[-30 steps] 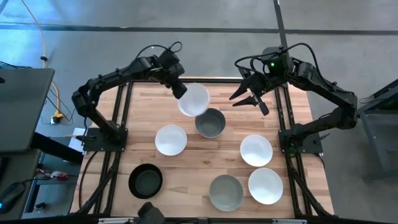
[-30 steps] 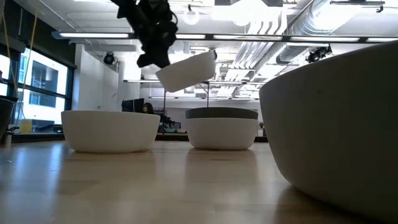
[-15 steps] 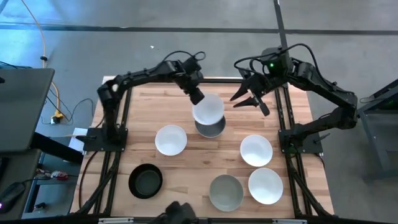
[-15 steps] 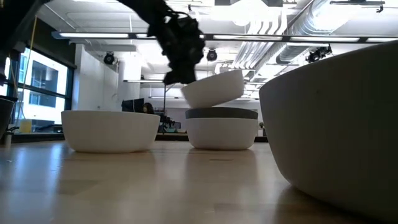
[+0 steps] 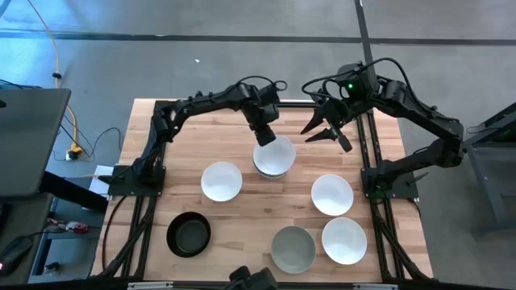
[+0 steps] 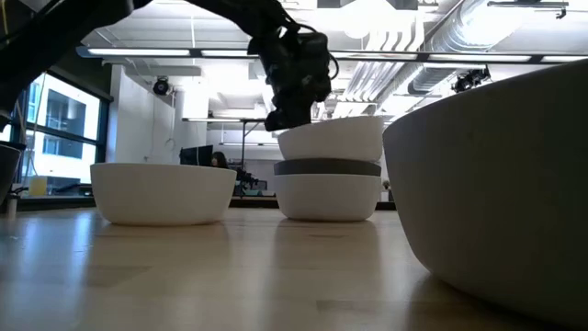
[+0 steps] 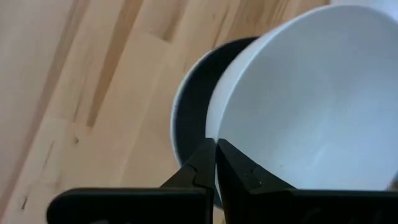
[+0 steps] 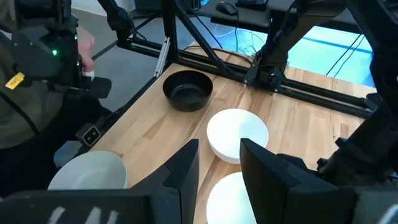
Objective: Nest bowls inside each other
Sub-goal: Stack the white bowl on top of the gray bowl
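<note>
The left gripper (image 5: 264,135) is clamped on the rim of a white bowl (image 5: 274,153), sitting in the grey bowl (image 6: 327,167) near the table's (image 5: 185,137) far edge. It looks stiff, slick, breakable; the thin rim suits gripping. The right gripper (image 5: 326,129) hovers nearby, fingers apart.

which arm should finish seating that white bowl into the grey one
Left. The left gripper is already shut on the white bowl's rim, right over the grey bowl. The right gripper hangs open off to the side, holding nothing.
</note>
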